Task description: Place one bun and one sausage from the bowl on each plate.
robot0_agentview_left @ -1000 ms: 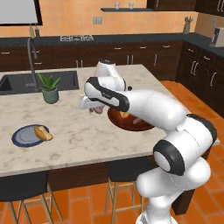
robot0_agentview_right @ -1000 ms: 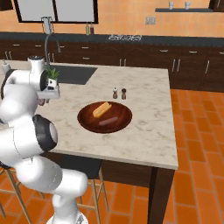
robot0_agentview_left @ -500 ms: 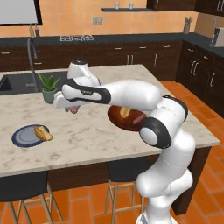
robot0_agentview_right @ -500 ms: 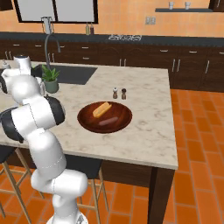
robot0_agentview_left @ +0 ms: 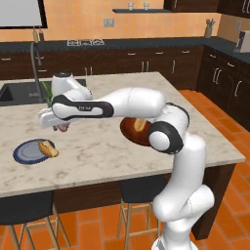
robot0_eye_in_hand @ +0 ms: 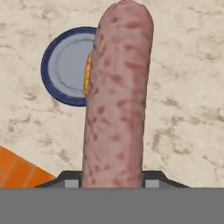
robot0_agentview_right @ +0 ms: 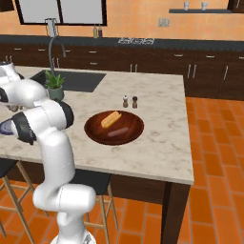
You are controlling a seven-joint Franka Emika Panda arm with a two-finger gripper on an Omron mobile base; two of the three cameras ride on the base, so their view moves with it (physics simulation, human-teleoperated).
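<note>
- Over the last second the arm has swung from left of the brown bowl (robot0_agentview_right: 114, 127) toward the left end of the desk (robot0_agentview_left: 117, 146), carrying a sausage (robot0_eye_in_hand: 117, 96) away from the bowl.
- The claw (robot0_agentview_left: 62, 127) is closed on that sausage; in the hand view the sausage rises straight up between the finger tips.
- The claw now hangs above the desk, near the dark blue plate (robot0_agentview_left: 27, 152), which lies by the desk's front left corner; it is not yet over the plate.
- That plate already holds a bun (robot0_agentview_left: 48, 148), so this sausage would complete it.
- In the bowl, mid-desk, one bun (robot0_agentview_right: 110, 118) and one sausage (robot0_agentview_right: 118, 132) remain, enough for the second plate.
- Judged: the carry is almost done; lowering over the plate beside the bun comes next.
</note>
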